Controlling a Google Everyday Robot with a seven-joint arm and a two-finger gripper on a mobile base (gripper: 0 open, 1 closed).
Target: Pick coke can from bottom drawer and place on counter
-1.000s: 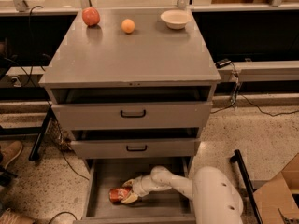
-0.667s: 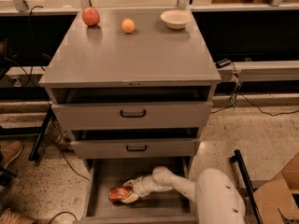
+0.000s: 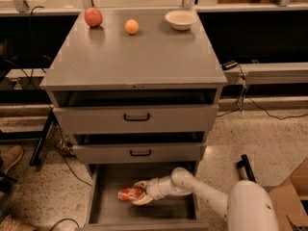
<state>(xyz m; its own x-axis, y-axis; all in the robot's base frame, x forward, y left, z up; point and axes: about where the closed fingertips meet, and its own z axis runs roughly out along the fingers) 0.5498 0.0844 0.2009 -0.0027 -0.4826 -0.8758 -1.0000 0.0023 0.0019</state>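
Observation:
The coke can (image 3: 130, 194) is red and is held on its side, lifted off the floor of the pulled-out bottom drawer (image 3: 110, 211). My gripper (image 3: 139, 193) is down in that drawer with its pale fingers around the can's right end. The white arm reaches in from the lower right. The counter (image 3: 139, 57) is the flat grey top of the cabinet, well above the gripper.
On the counter's far edge stand a red apple (image 3: 93, 17), an orange fruit (image 3: 132, 26) and a white bowl (image 3: 180, 19). The two upper drawers (image 3: 136, 118) are partly pulled out above the gripper. A cardboard box (image 3: 288, 201) sits at the lower right. Cables lie on the floor.

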